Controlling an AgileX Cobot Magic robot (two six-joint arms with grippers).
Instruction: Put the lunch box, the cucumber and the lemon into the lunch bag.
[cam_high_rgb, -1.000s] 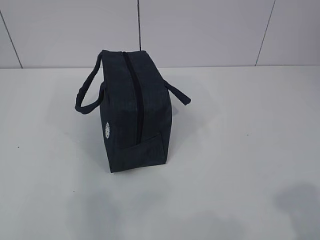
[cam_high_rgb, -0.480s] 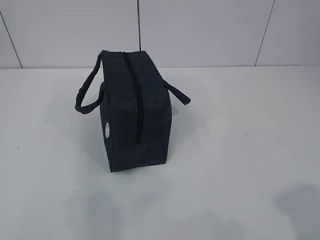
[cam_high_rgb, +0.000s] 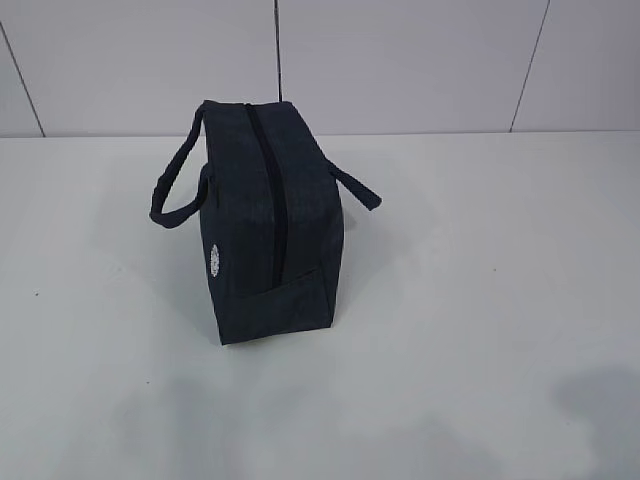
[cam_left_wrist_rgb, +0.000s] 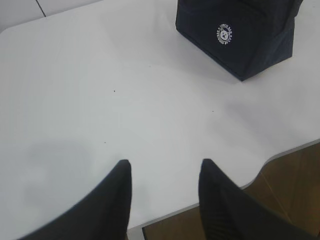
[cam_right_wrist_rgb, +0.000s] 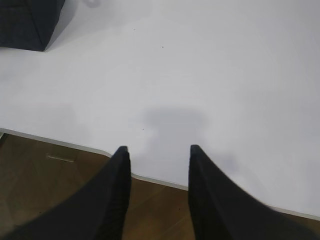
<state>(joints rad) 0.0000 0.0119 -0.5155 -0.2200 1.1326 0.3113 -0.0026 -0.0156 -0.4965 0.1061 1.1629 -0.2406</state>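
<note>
The dark navy lunch bag (cam_high_rgb: 268, 225) stands on the white table with its zipper closed along the top and a loop handle hanging off each side. Its round white logo faces the left wrist view, where the lunch bag (cam_left_wrist_rgb: 240, 35) fills the top right. A corner of the lunch bag (cam_right_wrist_rgb: 27, 22) shows at the top left of the right wrist view. My left gripper (cam_left_wrist_rgb: 165, 162) is open over the table's near edge, nothing between its fingers. My right gripper (cam_right_wrist_rgb: 159, 148) is open and empty above the same edge. The lunch box, the cucumber and the lemon are out of view.
The white table (cam_high_rgb: 480, 300) spreads around the bag, backed by a pale panelled wall (cam_high_rgb: 400, 60). Brown floor (cam_right_wrist_rgb: 50, 175) shows below the table's near edge in both wrist views. Neither arm appears in the exterior view.
The bag has not moved. Faint shadows along the table's near edge have shifted slightly.
</note>
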